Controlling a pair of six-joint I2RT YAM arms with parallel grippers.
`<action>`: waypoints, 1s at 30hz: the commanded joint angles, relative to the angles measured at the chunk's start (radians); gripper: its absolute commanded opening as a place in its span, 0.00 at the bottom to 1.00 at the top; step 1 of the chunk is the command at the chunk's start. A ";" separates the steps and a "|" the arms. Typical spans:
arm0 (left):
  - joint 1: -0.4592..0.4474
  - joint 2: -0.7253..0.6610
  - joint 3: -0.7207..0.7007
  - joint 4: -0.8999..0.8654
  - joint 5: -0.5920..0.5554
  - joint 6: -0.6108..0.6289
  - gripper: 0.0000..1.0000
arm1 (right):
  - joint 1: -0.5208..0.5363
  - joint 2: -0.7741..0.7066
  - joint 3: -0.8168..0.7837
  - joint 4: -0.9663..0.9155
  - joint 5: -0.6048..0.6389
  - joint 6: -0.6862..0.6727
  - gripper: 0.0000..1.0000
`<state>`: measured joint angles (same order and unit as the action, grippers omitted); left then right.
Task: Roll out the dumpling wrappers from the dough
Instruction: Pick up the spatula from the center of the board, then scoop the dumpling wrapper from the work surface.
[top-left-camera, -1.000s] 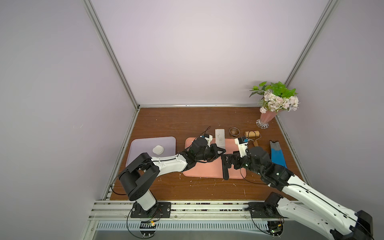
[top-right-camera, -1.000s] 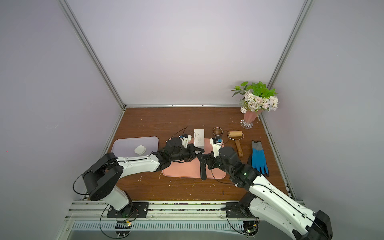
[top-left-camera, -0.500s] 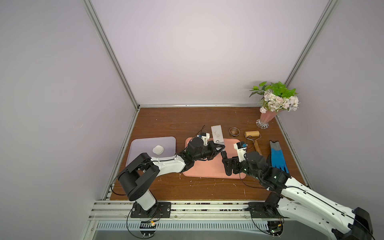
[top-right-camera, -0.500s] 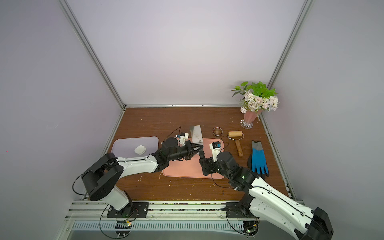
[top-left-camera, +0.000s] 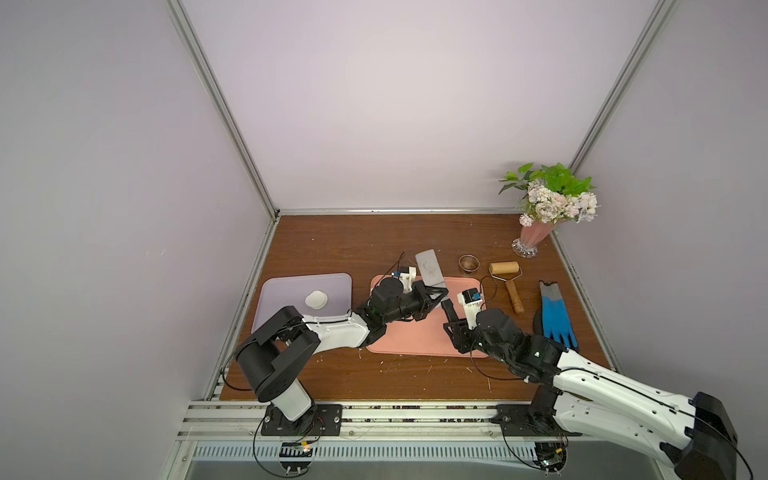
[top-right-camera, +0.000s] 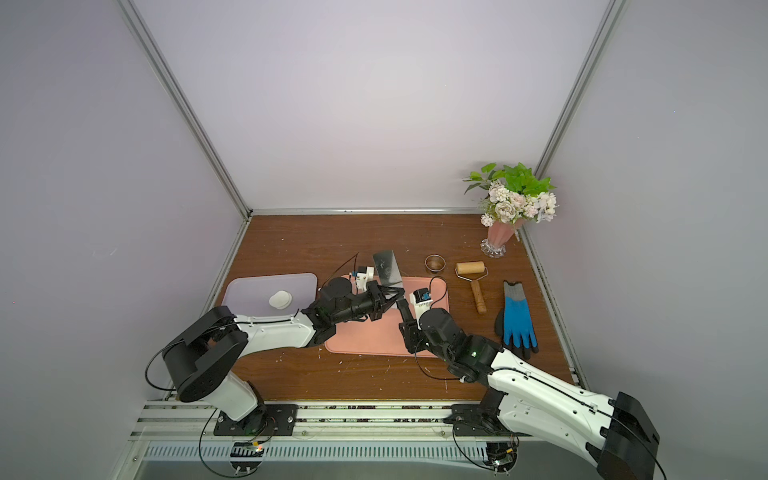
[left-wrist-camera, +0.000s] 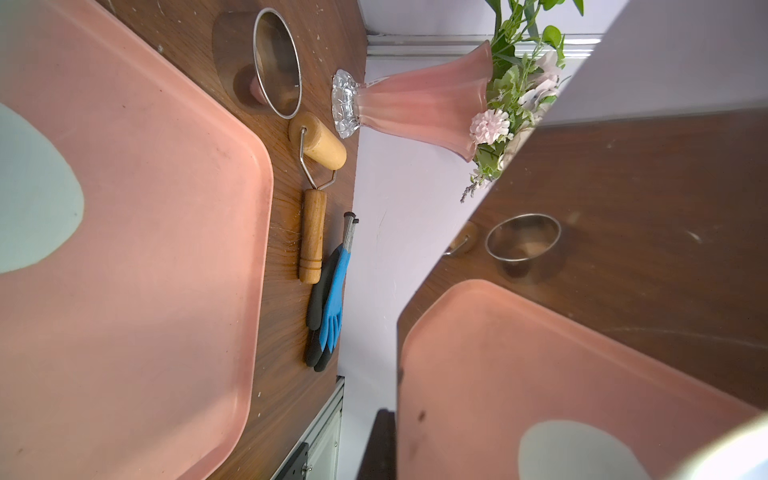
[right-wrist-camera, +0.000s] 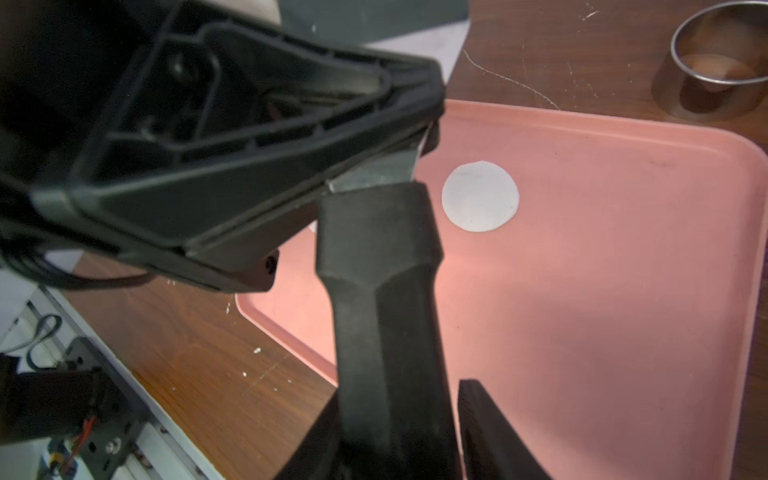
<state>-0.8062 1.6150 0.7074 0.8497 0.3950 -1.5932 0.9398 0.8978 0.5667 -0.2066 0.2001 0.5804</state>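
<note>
Left claw (top-left-camera: 440, 296) clamps scraper blade (top-left-camera: 430, 268); I can't tell if right claw (top-left-camera: 453, 326) grips. Wrapper (right-wrist-camera: 480, 195) looks thin, floppy; lift under edge.

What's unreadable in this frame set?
- Wrapper: hidden by left gripper in both top views; blurred, edge-cut in left wrist view.
- Right gripper: both of its fingertips show in right wrist view, one on each side of scraper handle; grip unclear.
- Ring cutter: cut by right wrist view's edge.

Soft, even light with faint shadows; both top views sharp, wrist views blurred up close.
</note>
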 joint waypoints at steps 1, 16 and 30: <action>0.010 -0.025 -0.012 0.063 0.002 0.003 0.00 | 0.003 0.015 0.060 0.011 0.071 0.002 0.32; 0.050 -0.216 0.022 -0.435 -0.077 0.262 0.54 | 0.002 -0.023 0.090 -0.104 0.142 0.003 0.20; 0.050 -0.475 0.062 -1.462 -0.545 0.449 0.55 | 0.002 -0.060 0.130 -0.213 0.059 -0.029 0.20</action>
<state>-0.7639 1.1690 0.8169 -0.3836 -0.0357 -1.1484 0.9421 0.8528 0.6468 -0.4313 0.2768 0.5644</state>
